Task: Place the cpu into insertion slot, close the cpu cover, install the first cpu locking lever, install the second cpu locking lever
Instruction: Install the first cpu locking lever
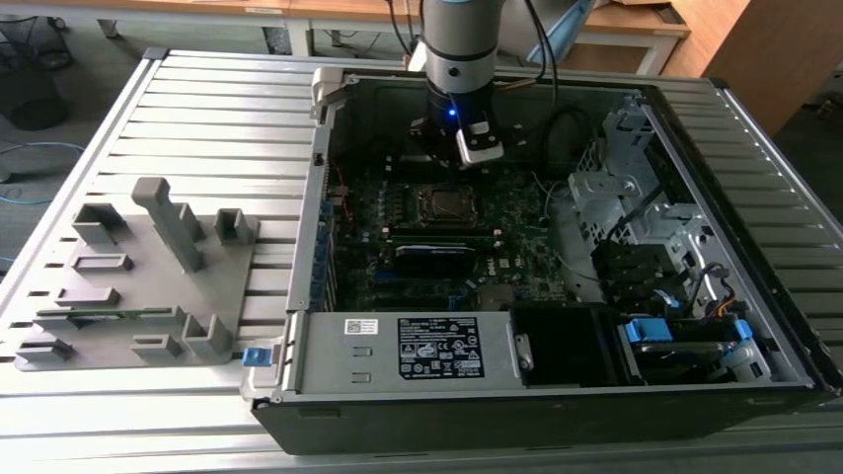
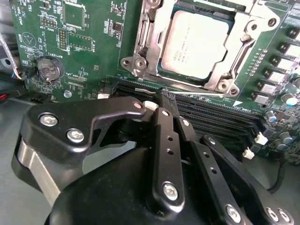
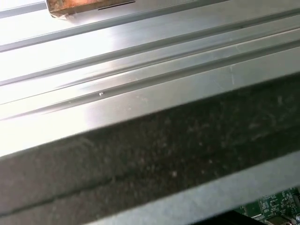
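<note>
**CPU seated, cover down, claw above the board**

On the exterior view's left, a grey fixture tray (image 1: 138, 286) lies on the slatted counter (image 1: 197, 118). Rightward, inside the open computer case (image 1: 554, 395), the cpu (image 2: 199, 42) sits in the insertion slot (image 1: 445, 203) beneath the cpu cover (image 2: 253, 26). The claw (image 2: 165, 93) hangs closed, empty. Risk: fingertips could scrape nearby memory slots (image 2: 211, 115).

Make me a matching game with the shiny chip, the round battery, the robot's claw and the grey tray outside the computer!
Things:
1. cpu
2. round battery
3. gripper
4. grey tray

Descriptions:
A. black, fingertips together near the long black slots
B. silver square sitting inside the cpu cover
C. on the slatted table, outside the case
D. coin-shaped, on the green board

Pairs: 1-B, 2-D, 3-A, 4-C
</note>
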